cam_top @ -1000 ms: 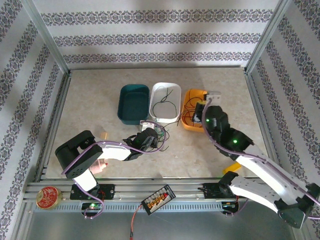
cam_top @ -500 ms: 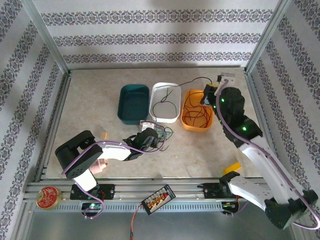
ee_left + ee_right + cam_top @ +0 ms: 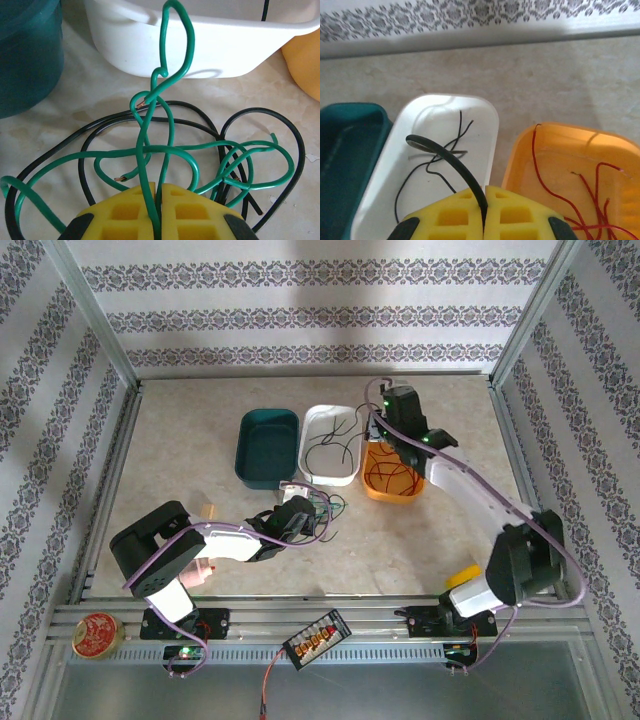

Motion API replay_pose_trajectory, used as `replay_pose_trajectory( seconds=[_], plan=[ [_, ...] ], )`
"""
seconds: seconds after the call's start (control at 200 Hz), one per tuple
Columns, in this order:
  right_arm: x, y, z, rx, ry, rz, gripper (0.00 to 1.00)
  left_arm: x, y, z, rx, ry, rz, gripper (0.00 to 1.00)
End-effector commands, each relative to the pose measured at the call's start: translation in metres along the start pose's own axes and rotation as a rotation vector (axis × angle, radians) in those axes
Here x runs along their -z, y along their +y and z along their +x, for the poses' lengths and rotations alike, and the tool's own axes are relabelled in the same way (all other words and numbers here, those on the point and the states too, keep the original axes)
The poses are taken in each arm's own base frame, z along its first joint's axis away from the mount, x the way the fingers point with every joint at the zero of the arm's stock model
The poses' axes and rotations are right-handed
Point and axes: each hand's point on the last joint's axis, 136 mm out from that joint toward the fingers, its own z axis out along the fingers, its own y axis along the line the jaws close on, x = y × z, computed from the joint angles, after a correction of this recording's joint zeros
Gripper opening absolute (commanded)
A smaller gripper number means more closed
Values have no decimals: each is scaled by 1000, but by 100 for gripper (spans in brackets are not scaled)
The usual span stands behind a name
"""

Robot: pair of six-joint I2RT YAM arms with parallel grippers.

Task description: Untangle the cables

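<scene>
Yellow left fingers (image 3: 125, 215) and right fingers (image 3: 520, 215) are closed on cables.
A green cable (image 3: 163, 40) is pinched between the left pair over the bench (image 3: 90, 80); a black cable (image 3: 445, 155) is held between the right pair above the white tray (image 3: 490, 115).

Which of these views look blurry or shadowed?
Left wrist: green cable crisp, soft shadow under the white bin. Right wrist: the black cable by the jaws is fairly sharp. Top external: even, soft light, sharp except for the blurred right arm.
</scene>
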Motion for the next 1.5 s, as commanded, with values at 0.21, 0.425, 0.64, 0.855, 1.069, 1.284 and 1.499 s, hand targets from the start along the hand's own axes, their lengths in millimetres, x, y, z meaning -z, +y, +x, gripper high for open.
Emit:
replay_pose_trajectory(
  seconds=[0.21,0.425,0.64,0.855,1.069,1.284,1.499],
  plan=[
    [-76,36,57,162,255,20,3,3,5,7,-9,14,-18,0],
    [-110,40,91,183,358,36,4,4,6,7,-8,13,-22,0],
    [-120,44,106,173,403,12,5,2,5,8,-10,18,-21,0],
    [-117,48,102,178,403,-3,11,1,3,7,-15,23,-19,0],
    [-81,49,65,161,284,-1,43,2,5,7,-10,18,-25,0],
    [-32,38,54,144,204,-9,50,2,4,6,-11,17,-23,0],
    [14,48,113,145,288,-161,51,3,6,7,-4,11,-25,0]
  ],
)
